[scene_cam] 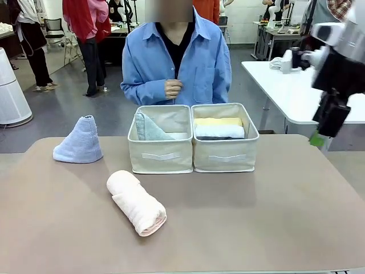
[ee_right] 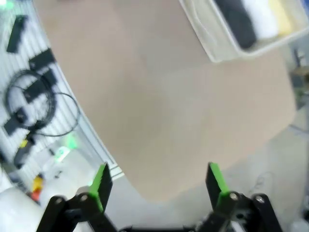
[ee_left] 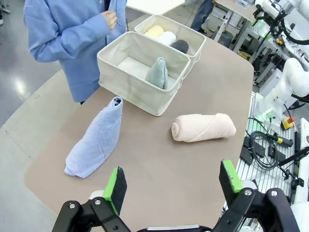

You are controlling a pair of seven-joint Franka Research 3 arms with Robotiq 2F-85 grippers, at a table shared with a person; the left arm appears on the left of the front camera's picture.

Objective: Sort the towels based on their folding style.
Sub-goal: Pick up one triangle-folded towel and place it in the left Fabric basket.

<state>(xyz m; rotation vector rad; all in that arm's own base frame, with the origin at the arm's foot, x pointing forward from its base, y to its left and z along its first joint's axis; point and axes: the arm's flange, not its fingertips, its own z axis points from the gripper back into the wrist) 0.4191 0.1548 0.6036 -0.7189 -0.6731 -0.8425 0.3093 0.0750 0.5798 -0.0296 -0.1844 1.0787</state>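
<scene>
Pale pink roll (scene_cam: 136,202): worktop (scene_cam: 256,217), near, left of centre
Lavender-blue cone (scene_cam: 80,141): left of the left bin (scene_cam: 161,155)
Grey-green cone (scene_cam: 149,128): inside left bin
Yellow roll (scene_cam: 218,121), white roll (scene_cam: 219,131), dark grey roll (ee_left: 179,46): side by side in right bin (scene_cam: 225,155)
Left jaws: spread, empty
Right jaws: spread, empty

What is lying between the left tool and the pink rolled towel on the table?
Nothing lies there. In the left wrist view, the stretch from the open left tool to the pink rolled towel is bare brown table.
</scene>
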